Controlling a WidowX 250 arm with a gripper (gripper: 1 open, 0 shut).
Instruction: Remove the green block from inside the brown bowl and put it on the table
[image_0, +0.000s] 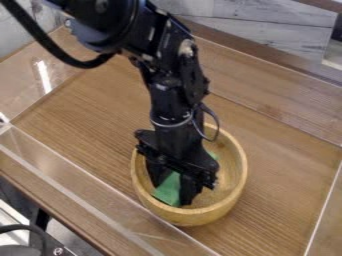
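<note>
Inside the brown bowl (194, 188), claw (175, 183) pointing straight down, gripping green block (168, 189)

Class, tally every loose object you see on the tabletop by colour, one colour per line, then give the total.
Green: 1, the green block
Light brown: 1, the brown bowl
Total: 2
</note>
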